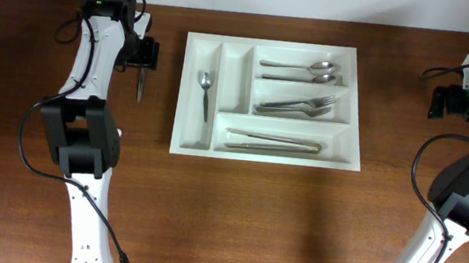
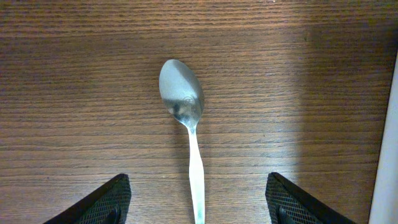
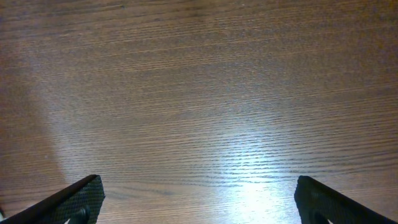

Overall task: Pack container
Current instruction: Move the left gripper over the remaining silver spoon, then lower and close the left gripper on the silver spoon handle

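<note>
Left claw (image 2: 199, 202) gapes astride spoon (image 2: 181, 96) beside container (image 1: 185, 90)

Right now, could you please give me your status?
Left gripper open above silver metal spoon on the table; right gripper open, empty. White rectangular plastic cutlery tray partly filled. Nothing between spoon and tray.

Your table (image 3: 199, 93) is dark wood with fine ridged grain and a soft sheen where light falls. The spoon (image 2: 181, 94) is polished metal, faintly smudged in its bowl. The tray (image 1: 188, 135) looks like smooth white plastic, and its forks (image 1: 295, 109) are bright metal. Your left gripper (image 2: 198, 202) has matt black, woven-textured fingers (image 2: 102, 202).
</note>
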